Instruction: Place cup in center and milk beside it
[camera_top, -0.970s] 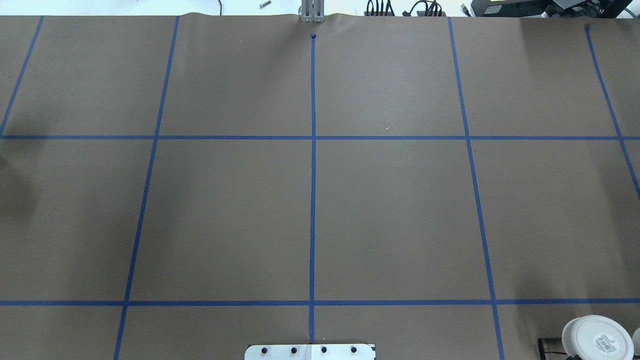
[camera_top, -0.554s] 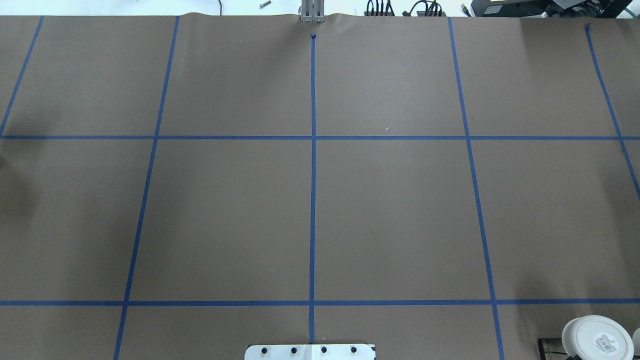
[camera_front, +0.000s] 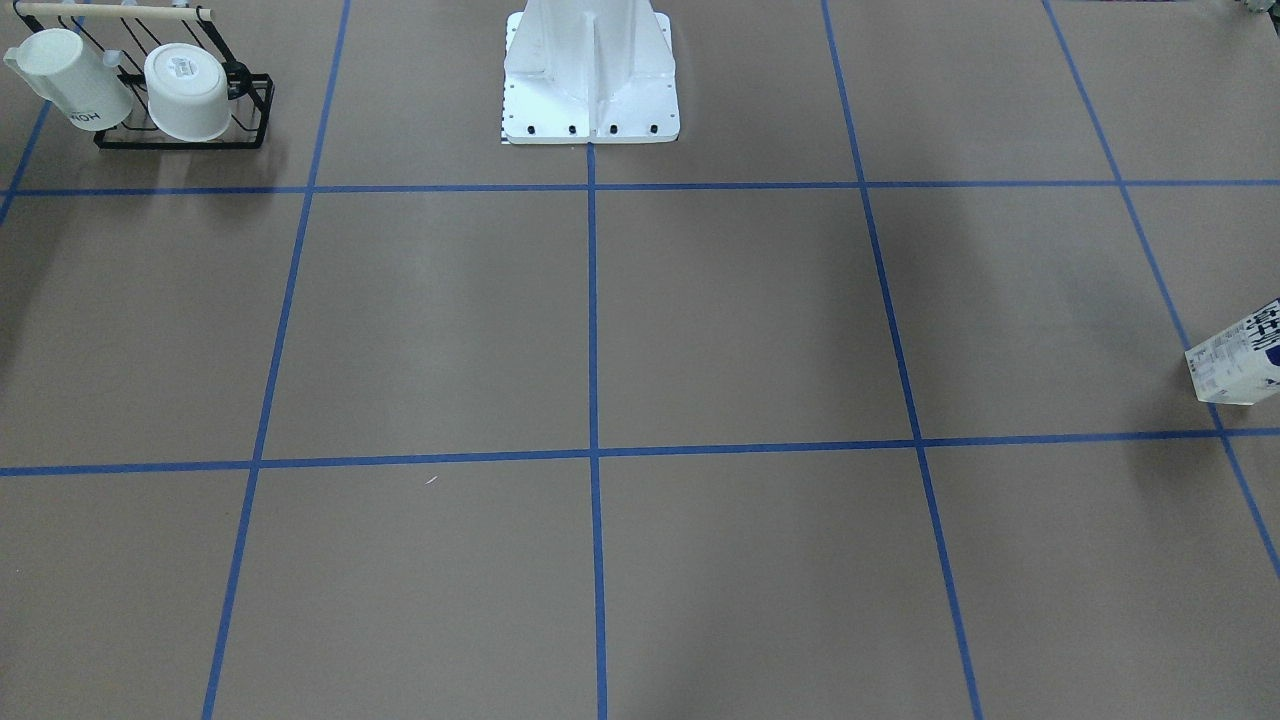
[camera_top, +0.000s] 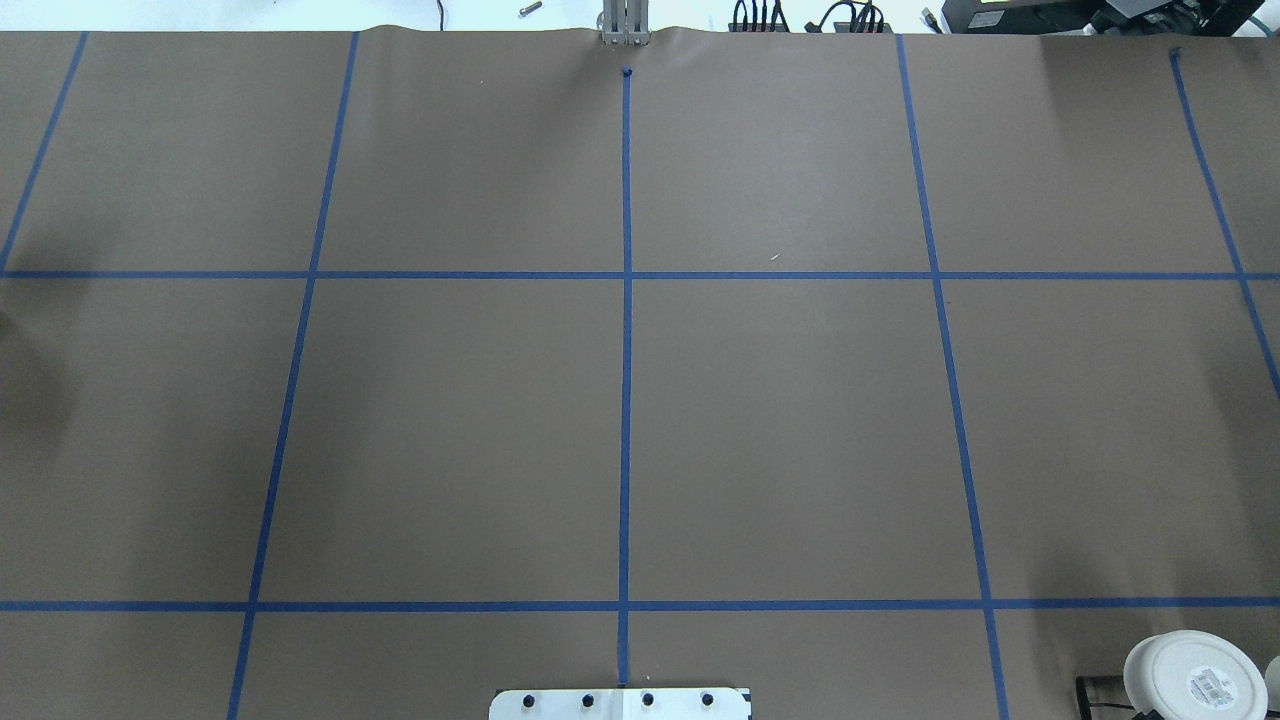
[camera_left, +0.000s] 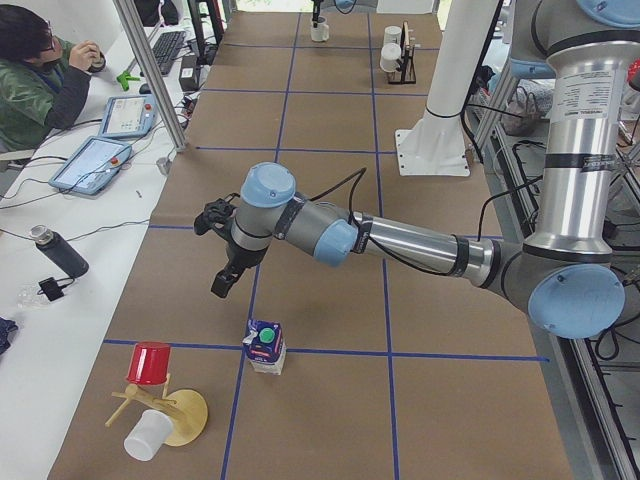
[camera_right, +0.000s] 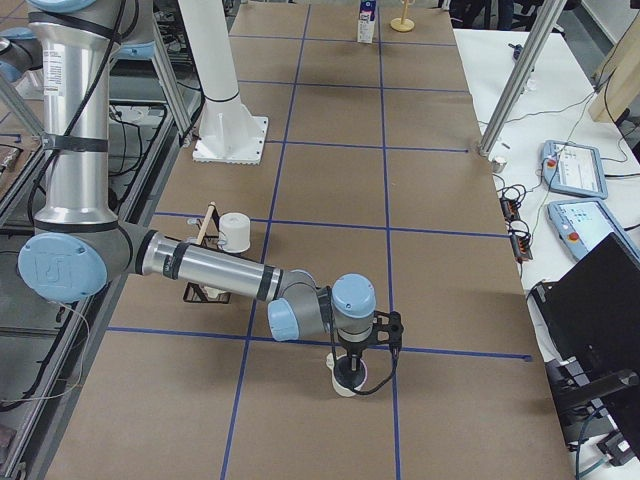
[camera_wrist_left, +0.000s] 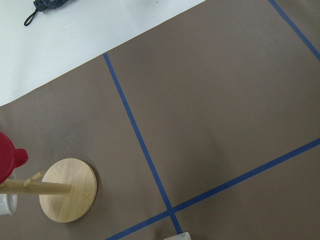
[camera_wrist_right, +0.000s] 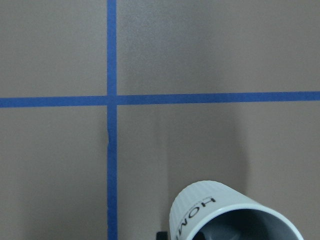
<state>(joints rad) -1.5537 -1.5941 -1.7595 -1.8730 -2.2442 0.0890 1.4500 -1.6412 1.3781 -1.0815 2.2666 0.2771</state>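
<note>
The cup (camera_wrist_right: 227, 216), white with a dark grey inside and "HOME" on its side, fills the bottom of the right wrist view. In the exterior right view the cup (camera_right: 346, 385) stands on the brown paper directly under my right gripper (camera_right: 351, 362); I cannot tell whether that gripper is open or shut. The milk (camera_left: 266, 345), a navy-and-white carton with a green cap, stands upright on a tape line. It also shows at the right edge of the front-facing view (camera_front: 1238, 355). My left gripper (camera_left: 221, 288) hangs above and beyond it, state unclear. The center (camera_top: 700, 420) is bare.
A black rack (camera_front: 185, 135) holds a taller HOME mug (camera_front: 70, 85) and a wide white cup (camera_front: 188, 92) near the robot base (camera_front: 590, 95). A wooden mug tree (camera_left: 170, 410) with a red cup (camera_left: 148, 362) stands near the milk. An operator (camera_left: 30, 85) sits beside the table.
</note>
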